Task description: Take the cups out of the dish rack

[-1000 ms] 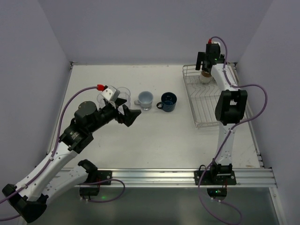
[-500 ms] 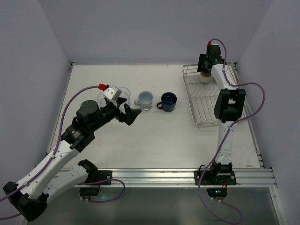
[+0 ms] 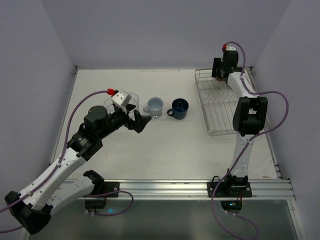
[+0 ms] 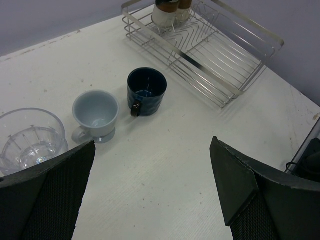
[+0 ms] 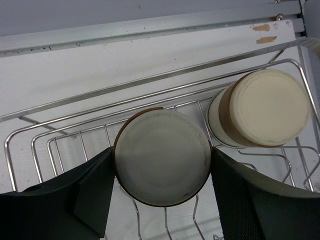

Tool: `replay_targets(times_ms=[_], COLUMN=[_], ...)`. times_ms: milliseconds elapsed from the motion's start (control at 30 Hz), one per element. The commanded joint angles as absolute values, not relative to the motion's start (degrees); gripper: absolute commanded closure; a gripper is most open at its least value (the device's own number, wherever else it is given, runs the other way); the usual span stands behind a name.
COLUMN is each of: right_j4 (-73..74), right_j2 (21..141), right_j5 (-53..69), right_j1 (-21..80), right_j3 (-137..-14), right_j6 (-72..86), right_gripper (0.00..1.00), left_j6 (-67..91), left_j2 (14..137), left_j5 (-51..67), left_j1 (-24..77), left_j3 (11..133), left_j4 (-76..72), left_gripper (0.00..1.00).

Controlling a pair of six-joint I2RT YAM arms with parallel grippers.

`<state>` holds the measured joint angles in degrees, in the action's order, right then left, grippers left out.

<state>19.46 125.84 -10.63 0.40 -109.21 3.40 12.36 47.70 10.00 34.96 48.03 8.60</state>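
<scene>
Silver wire dish rack (image 3: 220, 110), table 2 o'clock, holds two inverted cream cups, brown-banded, at its 12 o'clock end. Right gripper (image 5: 161, 162) clamps near cream cup (image 5: 160, 145); far cream cup (image 5: 265, 107) beside it. Left gripper (image 4: 152, 145) open, empty. On table, upright and empty: ribbed glass tumbler (image 4: 31, 140), pale mug (image 4: 96, 115), dark blue mug (image 4: 146, 91)

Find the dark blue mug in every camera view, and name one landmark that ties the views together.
Top external: dark blue mug at centre, left of the dish rack, right of the pale cup.
Left wrist: upper centre, the rack behind it.
Right wrist: not in it; only the rack's end with two cream cups.
Shared landmark: the dish rack, in all three.
</scene>
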Motion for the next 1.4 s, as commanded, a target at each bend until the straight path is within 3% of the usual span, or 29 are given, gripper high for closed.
replay_targets(times_ms=[0, 200, 467, 600, 767, 933, 1133, 1367], right_j4=[13.80, 12.67, 10.21, 5.46, -2.95, -14.04, -27.58, -38.82], right_j2=[118.66, 116.72, 103.91, 92.22, 76.49, 59.78, 52.31, 53.51], right_j5=[-9.32, -8.61, -3.54, 2.01, 4.03, 19.90, 31.54, 35.67], right_j1=[0.26, 0.26, 0.26, 0.70, 8.25, 13.61, 17.39, 20.56], right_j3=[-109.42, -107.76, -98.89, -87.83, -68.23, -48.90, -36.58, -31.82], right_j6=[1.32, 1.93, 8.95, 19.32, 25.92, 40.75, 55.97, 63.53], right_gripper=[0.55, 0.55, 0.55, 0.55, 0.55, 0.56, 0.57, 0.57], left_j6=[11.07, 11.42, 14.93, 18.71, 28.62, 38.13, 45.44, 46.23], left_j2=[47.99, 48.08, 50.27, 50.54, 50.45, 50.80, 53.87, 58.53], left_j5=[10.11, 10.20, 13.62, 17.04, 20.65, 23.65, 21.54, 19.60], left_j1=[35.16, 35.16, 35.16, 35.16, 35.33, 36.38, 37.88, 40.43], left_j3=[48.60, 48.78, 51.32, 52.47, 49.40, 43.52, 39.99, 41.13], left_j4=[6.42, 6.42, 5.71, 4.05, -2.62, -14.40, -25.31, -28.65], left_gripper=[0.00, 0.00, 0.00, 0.00, 0.00, 0.01, 0.07, 0.09])
